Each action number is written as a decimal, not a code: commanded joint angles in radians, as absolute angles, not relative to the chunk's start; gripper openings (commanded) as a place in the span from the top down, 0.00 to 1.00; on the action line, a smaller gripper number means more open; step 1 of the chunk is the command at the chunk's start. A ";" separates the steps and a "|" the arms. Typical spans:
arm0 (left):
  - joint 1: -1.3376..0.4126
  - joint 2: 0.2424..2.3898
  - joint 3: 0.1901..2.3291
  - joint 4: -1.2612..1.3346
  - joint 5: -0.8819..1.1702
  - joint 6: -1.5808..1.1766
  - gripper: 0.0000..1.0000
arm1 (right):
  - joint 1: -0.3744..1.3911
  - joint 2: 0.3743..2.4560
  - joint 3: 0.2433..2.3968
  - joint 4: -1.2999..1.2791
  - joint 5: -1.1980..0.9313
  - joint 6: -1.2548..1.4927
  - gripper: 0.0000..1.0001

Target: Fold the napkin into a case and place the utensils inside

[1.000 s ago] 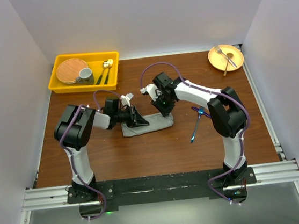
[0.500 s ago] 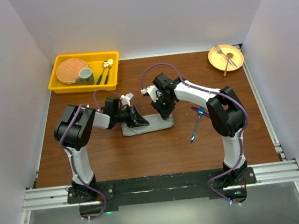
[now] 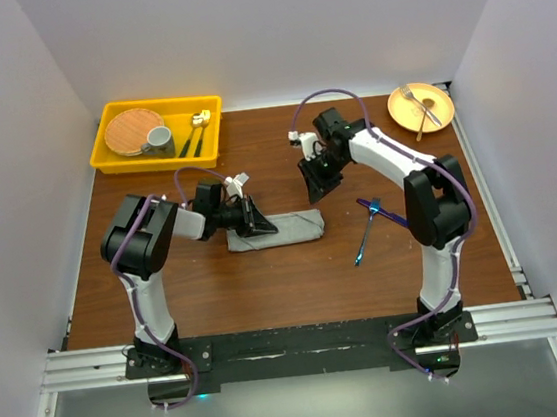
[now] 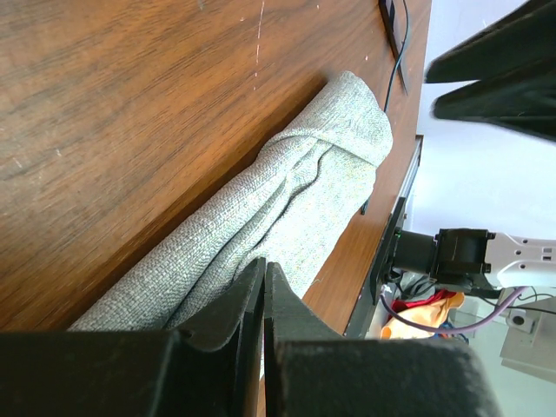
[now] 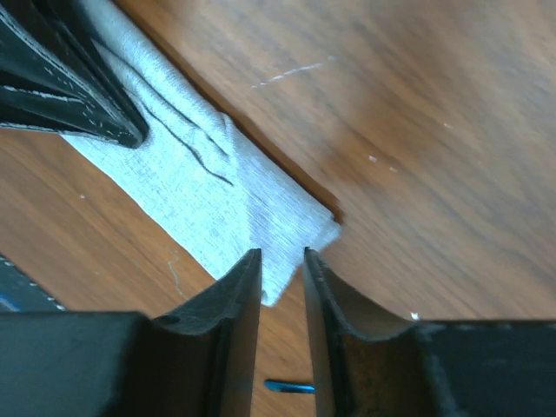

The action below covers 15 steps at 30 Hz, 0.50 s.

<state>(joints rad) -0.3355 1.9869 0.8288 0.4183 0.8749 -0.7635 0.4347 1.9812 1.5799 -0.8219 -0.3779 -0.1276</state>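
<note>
Grey, flat and already looking like the case: finding the napkin (image 3: 289,229) lying as a narrow oblong across the middle of the table (image 3: 268,290), running left to right, with soft lengthwise folds rounding over at its right end.

Seeing the change on the right side. Having been down over the cloth's right end a second ago, now hanging the right gripper (image 3: 313,194) up and back toward the far edge, clear of the napkin and touching nothing. Showing its fingers (image 5: 234,295) a narrow slot apart and closing, gripping nothing, with only cloth and wood showing below through the gap.

Keeping the left gripper (image 3: 257,223) unmoved, low at the napkin's left end, fingers (image 4: 248,295) pressed together with barely a hairline between. Not managing to tell between nipping a layer of cloth and merely pinning it down.

Reading this as finishing, or nearly finishing, the fold and freeing the right arm for the pick. Spotting the utensils (image 3: 366,238) still on bare wood just right of the case, blue handles meeting, neither one inside yet. Expecting to need the pouch's mouth held open before sliding anything in, given such flat-lying folds.
</note>
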 commanded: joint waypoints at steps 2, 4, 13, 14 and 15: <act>-0.334 2.029 0.841 0.368 0.769 -0.706 0.92 | 0.408 1.927 1.568 -0.810 -0.534 -0.045 0.81; -0.334 2.029 0.842 0.368 0.769 -0.704 0.92 | 0.391 1.940 1.543 -0.795 -0.569 -0.028 0.86; -0.334 2.028 0.834 0.364 0.767 -0.700 0.92 | 0.379 2.058 1.427 -0.703 -0.637 0.040 0.87; -0.333 2.029 0.831 0.364 0.769 -0.699 0.92 | 0.377 2.077 1.417 -0.700 -0.627 0.044 0.88; -0.330 2.029 0.830 0.362 0.769 -0.701 0.92 | 0.371 2.112 1.414 -0.698 -0.623 0.046 0.88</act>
<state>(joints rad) -0.3351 1.9900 0.8341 0.4099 0.8761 -0.7631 0.3836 2.0453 1.4467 -0.7437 -0.5972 -0.0071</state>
